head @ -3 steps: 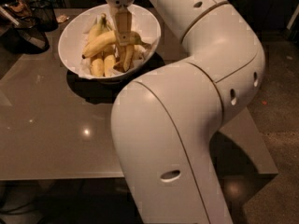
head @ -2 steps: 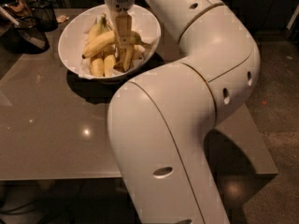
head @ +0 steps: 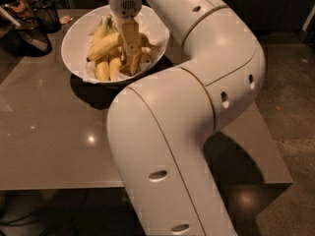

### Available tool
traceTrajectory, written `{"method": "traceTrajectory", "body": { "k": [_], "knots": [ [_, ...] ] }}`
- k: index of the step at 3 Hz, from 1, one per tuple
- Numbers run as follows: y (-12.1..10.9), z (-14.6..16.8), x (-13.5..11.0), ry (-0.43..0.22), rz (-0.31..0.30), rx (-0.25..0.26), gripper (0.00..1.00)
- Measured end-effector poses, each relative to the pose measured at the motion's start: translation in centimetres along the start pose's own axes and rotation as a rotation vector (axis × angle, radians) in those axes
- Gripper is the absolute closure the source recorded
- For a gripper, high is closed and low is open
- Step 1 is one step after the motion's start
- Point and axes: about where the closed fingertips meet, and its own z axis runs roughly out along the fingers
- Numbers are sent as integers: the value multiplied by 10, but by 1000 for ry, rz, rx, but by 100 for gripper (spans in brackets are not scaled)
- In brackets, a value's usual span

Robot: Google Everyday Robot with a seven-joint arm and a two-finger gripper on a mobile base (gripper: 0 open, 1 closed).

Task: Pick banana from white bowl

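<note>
The white bowl (head: 75, 39) stands at the back of the grey table (head: 54, 136). The banana (head: 102, 47), long and yellow, lies across the top of the pile in the bowl, with shorter bananas (head: 109, 68) under it. My gripper (head: 133, 65) reaches straight down from above into the bowl. It sits at the banana's right half and crosses in front of it. My white arm covers the bowl's right rim.
Dark objects (head: 29, 33), among them a wire basket (head: 48, 14), stand at the table's back left corner. My arm's large white links (head: 167, 146) fill the middle and right of the view. Dark floor (head: 290, 97) lies to the right.
The gripper has moved down slightly toward the banana in the bowl. The arm's large lower link has shifted slightly to the left.
</note>
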Motion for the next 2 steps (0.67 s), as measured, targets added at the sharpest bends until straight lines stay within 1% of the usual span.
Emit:
{"method": "traceTrajectory", "body": {
  "k": [1, 2],
  "knots": [
    [0, 10, -1, 1, -2, -20, 27],
    [3, 14, -1, 4, -12, -37, 46]
  ]
}}
